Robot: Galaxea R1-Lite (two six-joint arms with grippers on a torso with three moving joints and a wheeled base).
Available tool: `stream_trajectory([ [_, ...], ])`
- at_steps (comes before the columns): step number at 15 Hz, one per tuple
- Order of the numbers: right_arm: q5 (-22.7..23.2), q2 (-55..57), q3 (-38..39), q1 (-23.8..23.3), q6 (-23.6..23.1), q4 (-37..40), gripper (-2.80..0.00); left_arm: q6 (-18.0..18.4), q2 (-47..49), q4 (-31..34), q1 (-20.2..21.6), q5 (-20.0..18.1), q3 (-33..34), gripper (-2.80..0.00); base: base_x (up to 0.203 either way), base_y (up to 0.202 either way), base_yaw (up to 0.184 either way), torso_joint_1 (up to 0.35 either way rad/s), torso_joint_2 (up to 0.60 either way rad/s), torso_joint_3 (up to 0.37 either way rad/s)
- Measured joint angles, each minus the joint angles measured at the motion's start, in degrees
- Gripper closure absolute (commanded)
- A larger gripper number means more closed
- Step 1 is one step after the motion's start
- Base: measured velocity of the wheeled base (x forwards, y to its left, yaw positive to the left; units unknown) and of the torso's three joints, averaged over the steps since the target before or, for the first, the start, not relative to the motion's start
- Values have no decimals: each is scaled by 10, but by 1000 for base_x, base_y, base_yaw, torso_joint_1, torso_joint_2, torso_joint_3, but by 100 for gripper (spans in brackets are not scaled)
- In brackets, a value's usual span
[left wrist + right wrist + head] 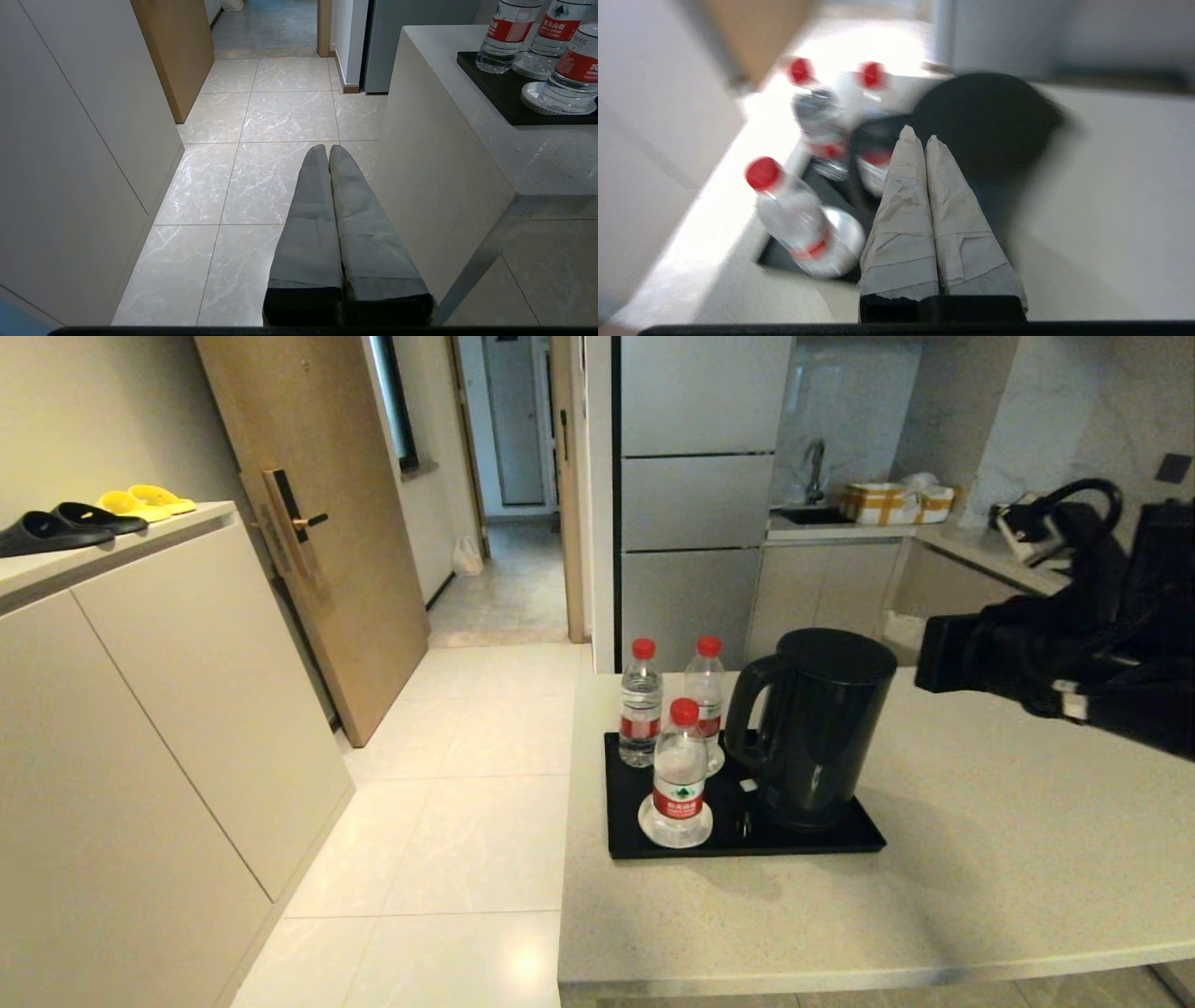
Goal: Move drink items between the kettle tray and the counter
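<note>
The tall black kettle [812, 728] stands on the right part of the black kettle tray [624, 803], handle turned to the left. Three red-capped water bottles share the tray's left part: one at the front [680, 773] and two behind [640, 705] [707, 695]. The tray lies on the pale speckled counter [980, 868]. My right gripper [920, 135] is shut and empty, raised over the counter to the right of the kettle [985, 116] and pointing at it. My left gripper [327, 148] is shut and empty, at about counter height, short of the counter's near left corner.
White saucers [644, 826] sit under the front bottle and one of the rear bottles. A cream cabinet [140, 709] with slippers [93, 513] lines the left wall, with tiled floor [448, 840] between it and the counter. A fridge [700, 485] and a sink worktop [840, 518] stand behind.
</note>
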Motion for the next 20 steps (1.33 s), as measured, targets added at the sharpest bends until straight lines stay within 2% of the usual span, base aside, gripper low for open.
stream_trajectory([
  [4, -133, -190, 59, 1, 8, 141, 0, 0, 0, 0, 0, 0, 0, 0, 0, 0, 0, 0, 0, 0],
  [7, -181, -366, 87, -6, 32, 293, 0, 0, 0, 0, 0, 0, 0, 0, 0, 0, 0, 0, 0, 0],
  [9, -183, -480, 97, -40, 49, 420, 0, 0, 0, 0, 0, 0, 0, 0, 0, 0, 0, 0, 0, 0],
  [12, -124, -629, 104, -140, 64, 621, 0, 0, 0, 0, 0, 0, 0, 0, 0, 0, 0, 0, 0, 0],
  [14, -90, -691, 122, -170, 81, 717, 0, 0, 0, 0, 0, 0, 0, 0, 0, 0, 0, 0, 0, 0],
  [16, -68, -745, 195, -173, 67, 694, 0, 0, 0, 0, 0, 0, 0, 0, 0, 0, 0, 0, 0, 0],
  [17, -56, -770, 251, -173, 44, 644, 0, 0, 0, 0, 0, 0, 0, 0, 0, 0, 0, 0, 0, 0],
  [20, -25, -822, 422, -170, -58, 404, 0, 0, 0, 0, 0, 0, 0, 0, 0, 0, 0, 0, 0, 0],
])
